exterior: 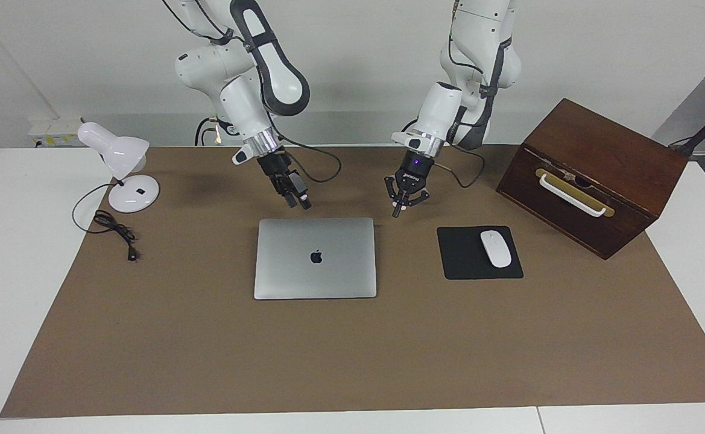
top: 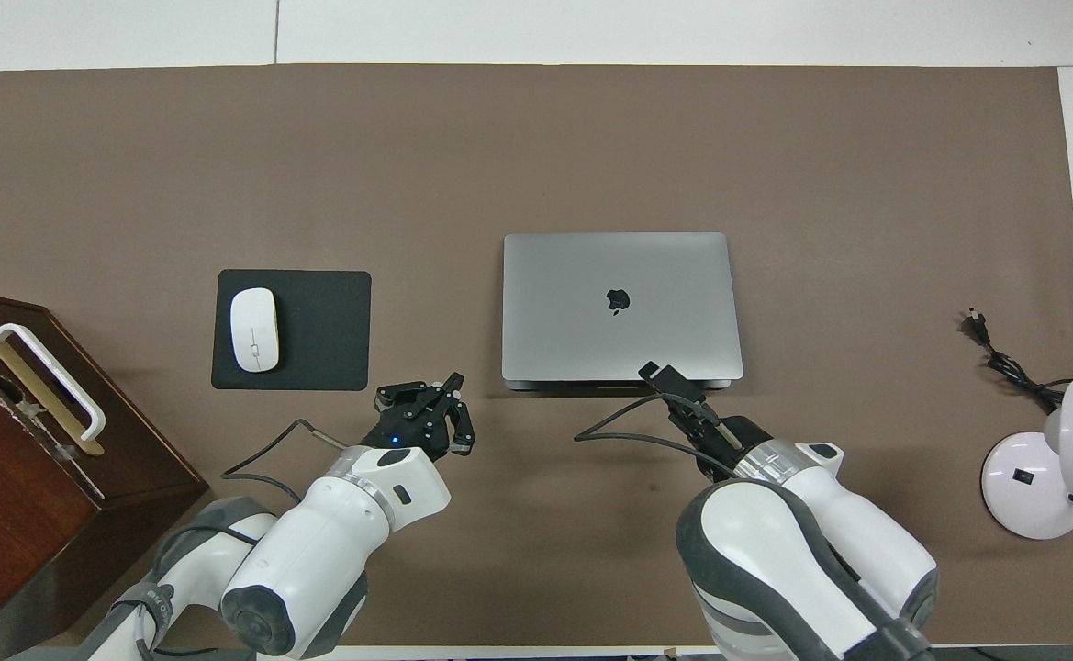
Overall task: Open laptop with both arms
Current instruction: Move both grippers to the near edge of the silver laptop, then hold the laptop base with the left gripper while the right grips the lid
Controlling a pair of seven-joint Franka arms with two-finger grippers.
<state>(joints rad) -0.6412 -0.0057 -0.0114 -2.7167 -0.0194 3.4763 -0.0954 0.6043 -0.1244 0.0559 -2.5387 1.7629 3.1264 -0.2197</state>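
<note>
The right tool (exterior: 301,201), released and wide, hangs over the worktop (exterior: 207,361) just off the closed laptop's (exterior: 315,265) robot-side edge. That laptop lies mid-worktop. The left tool (exterior: 396,211), clenched and empty, hangs off the same edge's other corner.
</note>
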